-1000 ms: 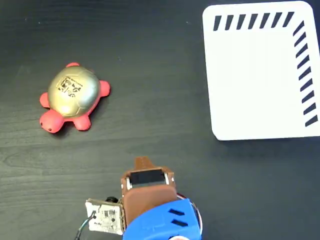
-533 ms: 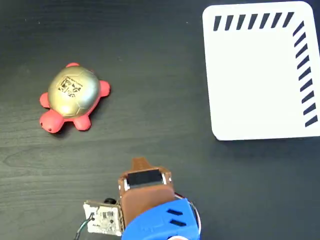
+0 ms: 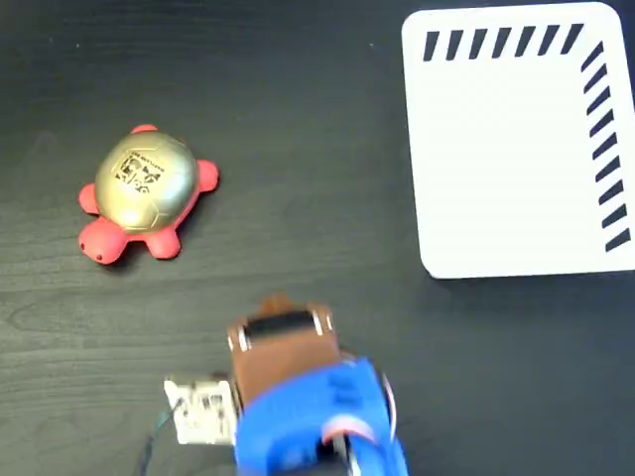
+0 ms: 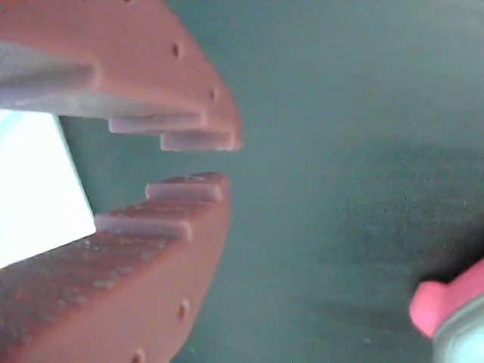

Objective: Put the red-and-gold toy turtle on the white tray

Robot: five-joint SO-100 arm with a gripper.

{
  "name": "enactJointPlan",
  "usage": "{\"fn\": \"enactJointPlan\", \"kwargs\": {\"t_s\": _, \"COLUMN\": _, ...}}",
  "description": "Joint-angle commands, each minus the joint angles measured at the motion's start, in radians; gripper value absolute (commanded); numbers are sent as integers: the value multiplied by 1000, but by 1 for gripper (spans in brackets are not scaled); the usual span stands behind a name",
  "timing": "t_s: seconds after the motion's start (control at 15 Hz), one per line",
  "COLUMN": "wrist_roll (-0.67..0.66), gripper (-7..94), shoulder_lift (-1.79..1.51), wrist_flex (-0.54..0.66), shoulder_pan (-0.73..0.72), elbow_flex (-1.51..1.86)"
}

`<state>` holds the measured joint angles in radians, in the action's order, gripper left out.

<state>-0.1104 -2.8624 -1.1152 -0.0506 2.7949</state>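
The red-and-gold toy turtle (image 3: 145, 192) lies at the left of the dark table in the fixed view, gold shell up, nothing touching it. The white tray (image 3: 506, 149), with black stripes along its top and right edges, lies at the upper right with nothing on it. My gripper (image 3: 276, 300), brown on a blue arm, is at the bottom centre, well below and to the right of the turtle. In the wrist view the gripper (image 4: 223, 160) shows a narrow gap between its toothed jaws and holds nothing. A red part of the turtle (image 4: 446, 302) peeks in at the lower right, and the tray (image 4: 30, 189) shows at the left.
The dark wood-grain table (image 3: 317, 119) lies bare between the turtle and the tray. A small circuit board with wires (image 3: 203, 409) hangs on the arm's left side.
The arm has moved a little up the fixed view and slightly left, toward the table's middle. The turtle and the tray have not moved.
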Motion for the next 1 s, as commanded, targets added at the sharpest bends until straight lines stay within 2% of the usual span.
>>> {"fn": "enactJointPlan", "kwargs": {"t_s": 0.0, "wrist_roll": -86, "gripper": 0, "shoulder_lift": 224, "wrist_flex": 32, "shoulder_pan": 12, "elbow_flex": -215}}
{"fn": "enactJointPlan", "kwargs": {"t_s": 0.13, "wrist_roll": -187, "gripper": 0, "shoulder_lift": 400, "wrist_flex": -17, "shoulder_pan": 11, "elbow_flex": -387}}
{"fn": "enactJointPlan", "kwargs": {"t_s": 0.27, "wrist_roll": -313, "gripper": 0, "shoulder_lift": 552, "wrist_flex": -121, "shoulder_pan": -14, "elbow_flex": -571}}
{"fn": "enactJointPlan", "kwargs": {"t_s": 0.4, "wrist_roll": -377, "gripper": 0, "shoulder_lift": 693, "wrist_flex": -210, "shoulder_pan": -46, "elbow_flex": -749}}
{"fn": "enactJointPlan", "kwargs": {"t_s": 0.6, "wrist_roll": -411, "gripper": 0, "shoulder_lift": 857, "wrist_flex": -279, "shoulder_pan": -109, "elbow_flex": -950}}
{"fn": "enactJointPlan", "kwargs": {"t_s": 0.93, "wrist_roll": -393, "gripper": 0, "shoulder_lift": 1104, "wrist_flex": -299, "shoulder_pan": -163, "elbow_flex": -1226}}
